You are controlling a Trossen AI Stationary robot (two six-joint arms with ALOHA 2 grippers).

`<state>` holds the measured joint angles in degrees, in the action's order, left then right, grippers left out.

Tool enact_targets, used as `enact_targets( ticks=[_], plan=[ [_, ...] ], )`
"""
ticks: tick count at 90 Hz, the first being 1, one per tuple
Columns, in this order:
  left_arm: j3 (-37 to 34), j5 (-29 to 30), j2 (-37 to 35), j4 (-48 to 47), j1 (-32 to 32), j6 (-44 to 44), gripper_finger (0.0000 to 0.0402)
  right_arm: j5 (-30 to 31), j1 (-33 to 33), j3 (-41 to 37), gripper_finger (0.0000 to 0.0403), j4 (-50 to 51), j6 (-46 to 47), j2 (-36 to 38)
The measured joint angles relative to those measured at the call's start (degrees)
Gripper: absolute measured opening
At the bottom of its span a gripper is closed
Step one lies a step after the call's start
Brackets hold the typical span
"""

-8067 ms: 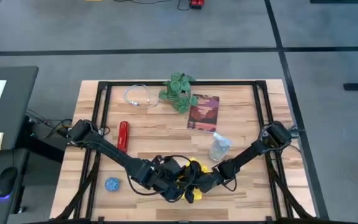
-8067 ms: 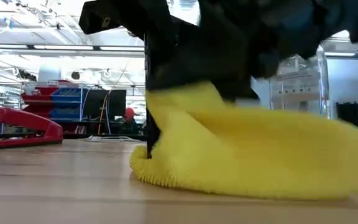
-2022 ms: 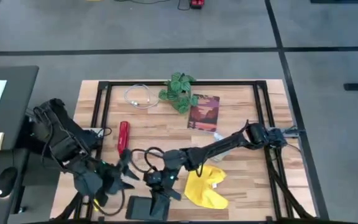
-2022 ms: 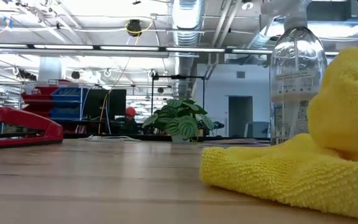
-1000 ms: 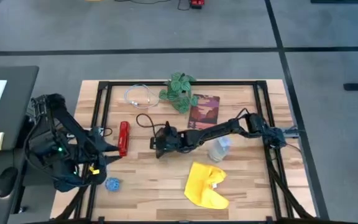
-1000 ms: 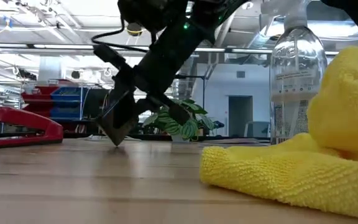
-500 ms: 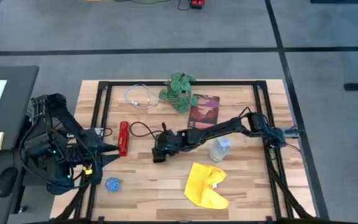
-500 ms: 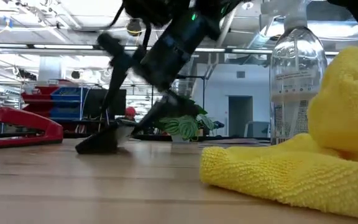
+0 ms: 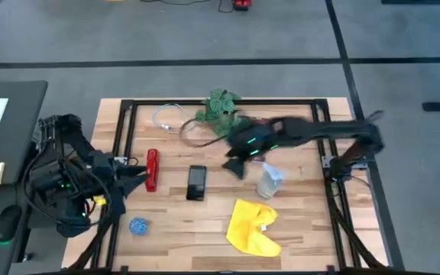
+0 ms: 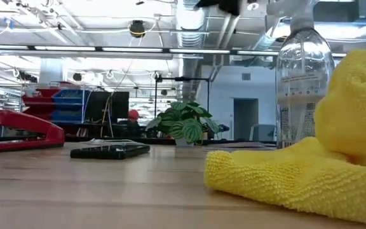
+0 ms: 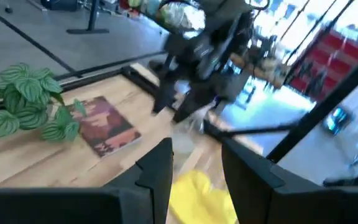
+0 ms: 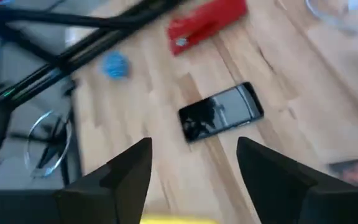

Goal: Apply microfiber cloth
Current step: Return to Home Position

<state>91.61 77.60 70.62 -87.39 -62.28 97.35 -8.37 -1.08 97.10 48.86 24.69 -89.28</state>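
Wooden counter (image 9: 300, 229) under me carries everything the job used, and the way it lies suggests the wiping is over. The microfiber cloth (image 9: 252, 227) sits in a crumpled yellow heap near the front edge on the right half, touched by neither arm. In the low view it fills the right foreground, with the spray bottle (image 10: 304, 83) upright behind it. The smartphone (image 9: 196, 182) lies flat and alone about the middle, between the red stapler (image 9: 152, 169) and the bottle and well apart from the cloth. I take that as a deliberate put-down, where nothing crowds it.

My right end effector (image 12: 194, 149) hangs high over the counter between the plant (image 9: 220, 108) and the spray bottle, fingers spread and holding nothing. Its wrist camera looks down on the phone. My left end effector (image 11: 197, 155) sits at the counter's left edge beside the stapler, fingers apart and empty, with its arm folded up off the counter, out of the way.

What remains, I judge, is folding the right arm to rest, clear of the bottle and the plant.
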Motion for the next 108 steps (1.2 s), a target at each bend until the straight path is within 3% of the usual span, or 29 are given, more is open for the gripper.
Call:
enact_targets(
  ticks=[11, 25, 37, 48, 57, 69, 79, 96, 108],
  plan=[
    [0.00, 2.03, -2.04, 0.74, 0.12, -0.22, 0.0102, -8.53, 2.64, 0.00, 0.0183, 7.41, -5.40, 9.84],
    [0.04, 3.17, -3.30, 7.27, 1.88, -3.02, 0.0069, -13.62, 7.24, -1.51, 0.0148, 13.46, -7.10, 20.51],
    [0.04, 3.06, -2.79, 16.31, 4.79, -10.64, 0.0038, -17.39, 12.52, -8.32, 0.0120, 12.47, -8.15, 30.58],
    [0.04, -1.78, -1.87, 25.96, 10.71, -20.18, 0.0008, -21.53, 18.13, -17.96, 0.0102, 9.09, -7.90, 39.25],
    [0.02, -10.17, -1.16, 36.97, 16.32, -31.98, 0.0003, -26.66, 22.47, -26.60, 0.0095, 4.75, -5.64, 44.82],
    [0.04, -28.84, 0.88, 59.37, 26.00, -54.86, 0.0000, -35.18, 26.50, -36.08, 0.0091, -3.13, -3.24, 49.46],
    [0.04, -41.45, 3.35, 71.51, 31.85, -68.87, 0.0001, -37.05, 29.01, -40.63, 0.0091, -7.99, -2.66, 52.05],
    [-1.10, -51.51, 3.36, 73.51, 38.55, -76.25, 0.0000, -40.23, 32.63, -45.19, 0.0091, -11.08, -0.75, 57.54],
    [-8.78, -72.27, 3.59, 87.51, 48.60, -76.50, 0.0000, -40.87, 34.45, -48.36, 0.0091, -13.85, 2.10, 62.27]
  ],
)
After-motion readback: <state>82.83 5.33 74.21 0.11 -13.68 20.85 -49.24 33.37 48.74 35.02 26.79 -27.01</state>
